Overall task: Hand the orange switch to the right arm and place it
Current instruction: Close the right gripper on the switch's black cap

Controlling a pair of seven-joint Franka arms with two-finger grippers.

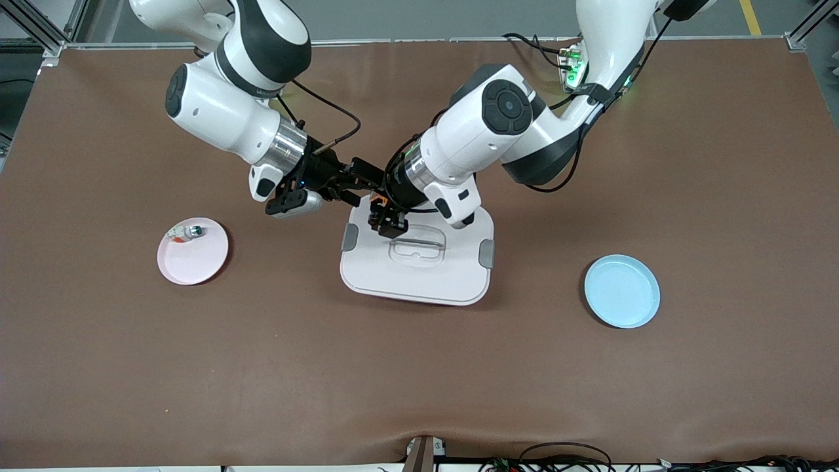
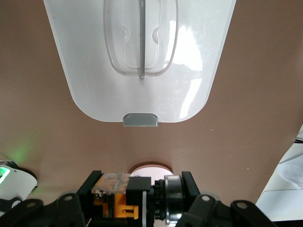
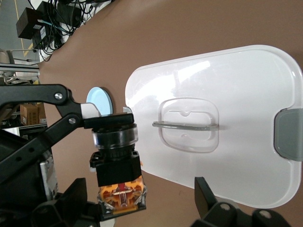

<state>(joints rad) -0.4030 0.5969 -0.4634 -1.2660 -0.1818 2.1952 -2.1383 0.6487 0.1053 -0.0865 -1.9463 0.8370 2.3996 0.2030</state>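
Observation:
The orange switch [image 1: 377,195], a black body with an orange end, is up in the air over the edge of the white tray [image 1: 419,278]. My left gripper [image 1: 380,202] is shut on it; in the left wrist view the switch [image 2: 135,196] sits clamped between the fingers [image 2: 91,185], and the gripper [image 2: 140,197] holds it crosswise. My right gripper [image 1: 367,183] meets it from the right arm's end. In the right wrist view the right gripper [image 3: 142,198] is open, and the switch's orange end [image 3: 120,196] hangs between its spread fingers [image 3: 204,191], close to one of them.
The white tray has grey end tabs and a clear handle recess [image 3: 187,125]. A pink plate [image 1: 193,252] toward the right arm's end holds a small white-and-clear part with a green tip [image 1: 187,231]. A blue plate [image 1: 621,291] lies toward the left arm's end.

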